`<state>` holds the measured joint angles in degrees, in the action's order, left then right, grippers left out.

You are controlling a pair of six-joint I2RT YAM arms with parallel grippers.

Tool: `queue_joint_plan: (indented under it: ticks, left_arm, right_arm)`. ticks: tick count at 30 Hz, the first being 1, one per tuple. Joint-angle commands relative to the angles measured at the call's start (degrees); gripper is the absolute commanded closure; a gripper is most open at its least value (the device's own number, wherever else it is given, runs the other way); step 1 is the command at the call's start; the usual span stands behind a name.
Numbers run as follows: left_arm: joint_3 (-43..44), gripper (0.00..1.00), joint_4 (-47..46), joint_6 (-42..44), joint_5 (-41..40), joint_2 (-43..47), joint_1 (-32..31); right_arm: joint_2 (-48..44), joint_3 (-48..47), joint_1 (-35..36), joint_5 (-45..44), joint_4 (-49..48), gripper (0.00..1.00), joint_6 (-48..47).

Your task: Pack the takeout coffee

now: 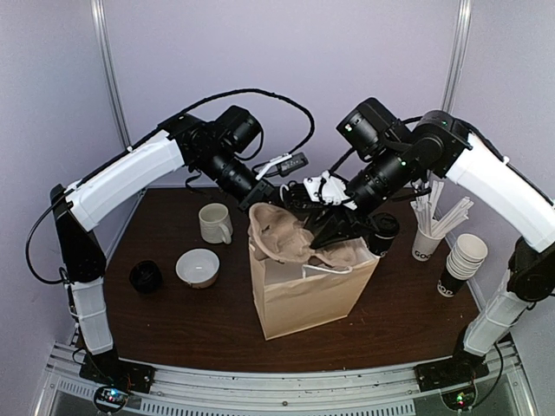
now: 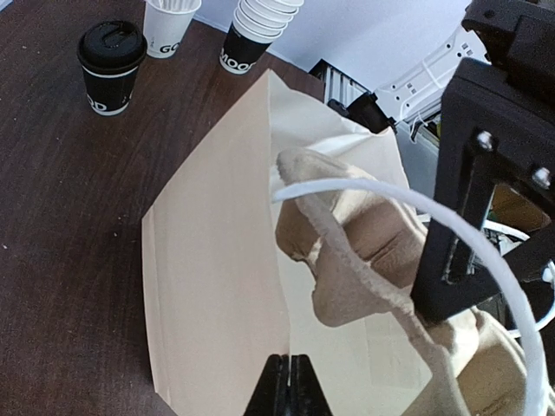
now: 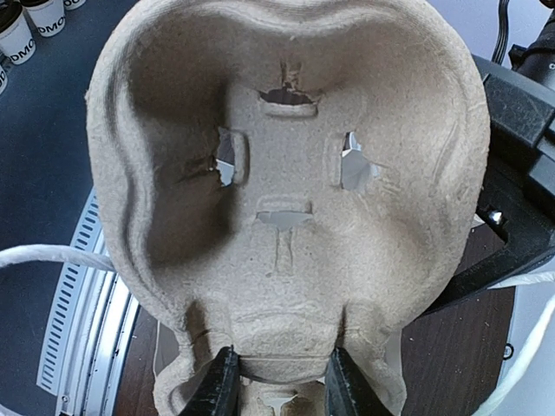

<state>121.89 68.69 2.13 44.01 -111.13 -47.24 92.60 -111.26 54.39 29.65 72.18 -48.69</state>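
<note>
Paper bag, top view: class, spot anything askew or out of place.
The pulp cup carrier sticks out of the paper bag, tilted on edge rather than lying flat, with the right claw clamped on its narrow middle. Nothing looks spilled.

The tan moulded-pulp cup carrier (image 3: pixel 295 217) has a rough, fibrous, matt surface. The pale brown kraft paper bag (image 2: pixel 217 286) is smooth and matt, with a white cord handle (image 2: pixel 390 192). The dark brown wood-grain table (image 2: pixel 61 217) shows a low sheen, and the black paper coffee cup (image 2: pixel 108 87) carries a slightly glossy black plastic dome lid (image 2: pixel 111 42).
</note>
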Motion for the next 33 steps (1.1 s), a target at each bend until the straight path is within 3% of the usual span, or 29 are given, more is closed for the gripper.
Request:
queue_joint_plan:
  ticks: [1, 9, 15, 19, 33]
  left_arm:
    - [-0.33, 1.0, -0.26, 1.4, 1.35, 0.22, 0.16]
    - [-0.43, 0.98, -0.24, 1.89, -0.96, 0.05, 0.13]
    - [-0.3, 0.7, -0.27, 1.85, -3.86, 0.46, 0.11]
    - [0.17, 0.6, -0.35, 2.08, -7.08, 2.19, 0.13]
    - [-4.28, 0.55, 0.47, 1.39, -14.77, 6.95, 0.09]
  right_arm:
    - [0.53, 1.57, 0.36, -2.0, -1.7, 0.74, -0.49]
    - [-1.21, 5.5, 0.36, -6.52, 0.38, 0.74, -2.76]
    - [-1.4, 6.01, 0.46, -8.19, 1.25, 0.73, -2.53]
    - [-1.31, 5.85, 0.94, -10.59, 1.21, 0.73, -2.13]
    - [-1.05, 5.7, 3.35, -15.21, 1.61, 0.73, -2.04]
